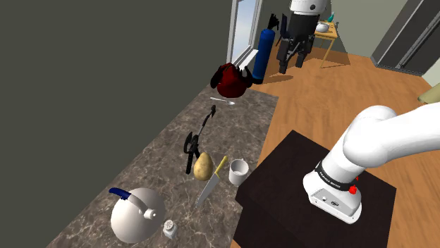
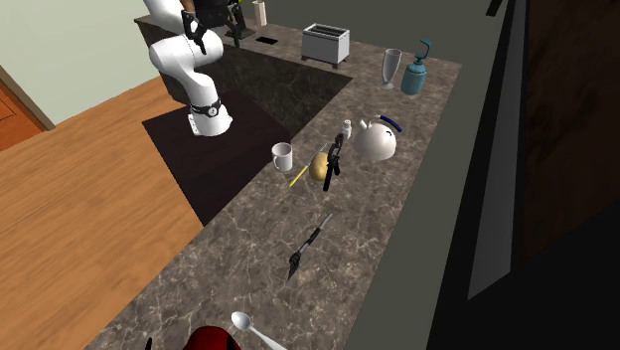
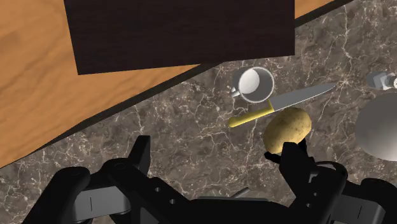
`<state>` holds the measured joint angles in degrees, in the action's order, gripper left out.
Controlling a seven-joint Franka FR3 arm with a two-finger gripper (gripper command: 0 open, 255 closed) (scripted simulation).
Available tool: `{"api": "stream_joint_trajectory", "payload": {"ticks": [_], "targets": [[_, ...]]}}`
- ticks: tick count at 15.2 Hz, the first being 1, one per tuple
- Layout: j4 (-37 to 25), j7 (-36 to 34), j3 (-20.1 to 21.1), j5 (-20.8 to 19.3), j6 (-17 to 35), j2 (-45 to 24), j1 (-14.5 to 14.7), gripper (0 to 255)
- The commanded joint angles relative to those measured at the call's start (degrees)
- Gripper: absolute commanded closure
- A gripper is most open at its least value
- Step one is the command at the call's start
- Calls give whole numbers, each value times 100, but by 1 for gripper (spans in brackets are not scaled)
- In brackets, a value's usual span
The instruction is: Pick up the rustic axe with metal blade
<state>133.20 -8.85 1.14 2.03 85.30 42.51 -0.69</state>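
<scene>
The axe (image 1: 209,118) is a slim dark tool with a small dark head, lying flat on the marbled counter (image 1: 141,176). In the shoulder view it lies between a black utensil (image 1: 190,148) and a dark red object (image 1: 231,79). The second exterior view shows the axe (image 2: 308,246) alone on a bare stretch of counter. My gripper (image 1: 292,60) hangs high above the counter, far from the axe, open and holding nothing. In the wrist view its fingers (image 3: 141,151) stand wide apart over the counter, with the potato (image 3: 287,129) and white mug (image 3: 253,84) below.
A yellow-handled knife (image 1: 211,184), the potato (image 1: 203,166) and the mug (image 1: 238,169) cluster near the dark stand (image 1: 310,176). A white kettle (image 1: 137,215) and a small shaker (image 1: 169,227) sit nearer the camera. A spoon (image 2: 248,326) lies by the red object (image 2: 209,340). The wall runs along the counter's far side.
</scene>
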Motion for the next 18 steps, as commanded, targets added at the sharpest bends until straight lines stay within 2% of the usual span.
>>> {"api": "stream_joint_trajectory", "payload": {"ticks": [1, 10, 18], "targets": [[0, 0, 0, 0, 0, 0, 0, 0], [814, -1412, 702, 324, 2011, -858, -193, 0], [874, -2742, 1276, 235, 3771, -2288, -460, 0]]}}
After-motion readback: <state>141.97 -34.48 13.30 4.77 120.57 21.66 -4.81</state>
